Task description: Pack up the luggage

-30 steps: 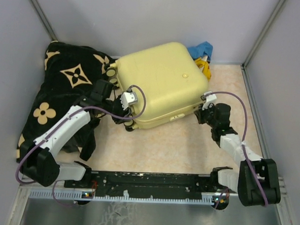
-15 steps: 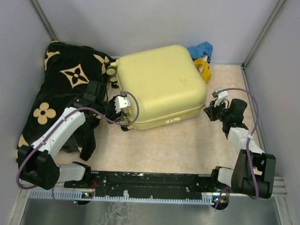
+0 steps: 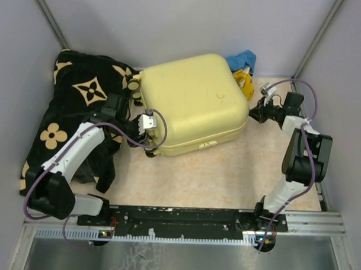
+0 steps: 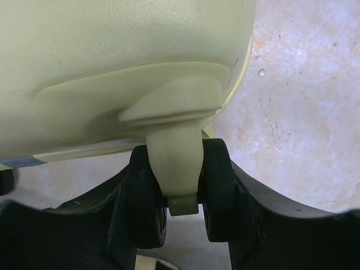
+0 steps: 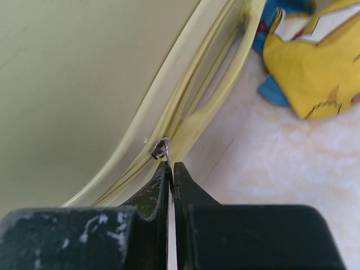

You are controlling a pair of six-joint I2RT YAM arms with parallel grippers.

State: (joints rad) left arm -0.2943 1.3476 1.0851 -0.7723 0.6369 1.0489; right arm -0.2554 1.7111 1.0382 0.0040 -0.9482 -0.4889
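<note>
The pale-yellow luggage (image 3: pixel 190 100) lies closed and flat at the back middle of the floor. My left gripper (image 3: pixel 144 130) is at its front-left corner, shut on a pale-yellow wheel (image 4: pixel 147 197) mount; the fingers (image 4: pixel 270 225) press both sides of the mount. My right gripper (image 3: pixel 254 112) is at the suitcase's right side, shut on the metal zipper pull (image 5: pixel 162 149) on the seam (image 5: pixel 185 112). In the right wrist view the jaws (image 5: pixel 171 169) stand pressed together on the pull.
A black blanket with tan flowers (image 3: pixel 81 102) lies heaped at the left, under my left arm. A yellow and blue cloth item (image 3: pixel 245 69) lies behind the suitcase's right corner, also in the right wrist view (image 5: pixel 315 62). Grey walls close in both sides.
My right gripper has travelled from the suitcase's front-right corner back along its right side, holding the zipper pull. The left gripper stayed on the wheel mount and shifted slightly left.
</note>
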